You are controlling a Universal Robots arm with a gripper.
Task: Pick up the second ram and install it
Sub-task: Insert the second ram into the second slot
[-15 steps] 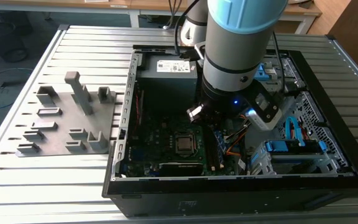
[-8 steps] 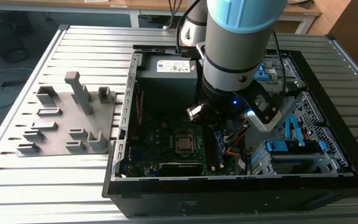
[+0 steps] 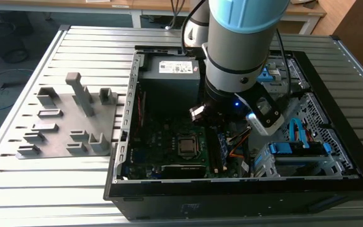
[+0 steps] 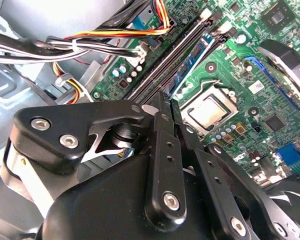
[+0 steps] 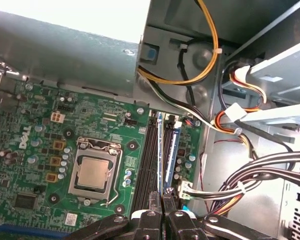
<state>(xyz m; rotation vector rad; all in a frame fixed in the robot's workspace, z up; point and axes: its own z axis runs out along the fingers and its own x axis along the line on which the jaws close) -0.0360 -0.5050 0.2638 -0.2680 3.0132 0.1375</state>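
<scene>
Black gripper (image 5: 162,202) fingers pinched together on the second ram (image 5: 165,155) – blue stick held edge-on above the motherboard (image 5: 45,150) slots, beside the processor socket (image 5: 94,172) – inside the open computer case (image 3: 351,179).

Glossy black metal fingers (image 4: 162,150), ribbed metal table (image 3: 87,42)

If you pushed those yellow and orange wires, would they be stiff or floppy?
Probably floppy: the yellow and orange wires curve loosely through the computer case. A white tie bunches them, so they'd likely move together. They look thin, so they're probably light too.
</scene>
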